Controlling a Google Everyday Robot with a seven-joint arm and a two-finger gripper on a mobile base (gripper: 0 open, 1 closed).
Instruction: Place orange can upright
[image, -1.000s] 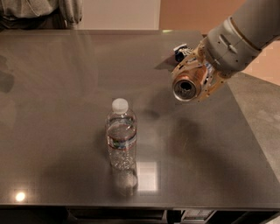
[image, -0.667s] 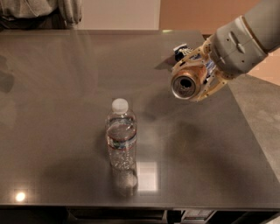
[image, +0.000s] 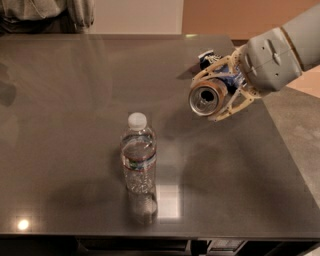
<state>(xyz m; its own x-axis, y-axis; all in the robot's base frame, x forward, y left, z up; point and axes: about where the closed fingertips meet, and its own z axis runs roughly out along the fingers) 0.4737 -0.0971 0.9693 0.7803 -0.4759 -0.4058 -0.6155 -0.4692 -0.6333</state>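
Observation:
My gripper (image: 216, 95) comes in from the upper right and is shut on the orange can (image: 207, 96). The can lies on its side in the pale fingers (image: 237, 105), its silver opened end facing the camera, held in the air above the right part of the dark table (image: 75, 100). A clear plastic water bottle (image: 138, 160) with a white cap stands upright on the table, below and to the left of the can.
A dark blue and white snack bag (image: 206, 58) lies on the table behind the gripper, mostly hidden by it. A person stands at the far left edge (image: 45, 12). The table's right edge (image: 285, 150) runs close under the arm.
The gripper with the can has shifted slightly up and to the left. The water bottle has not moved.

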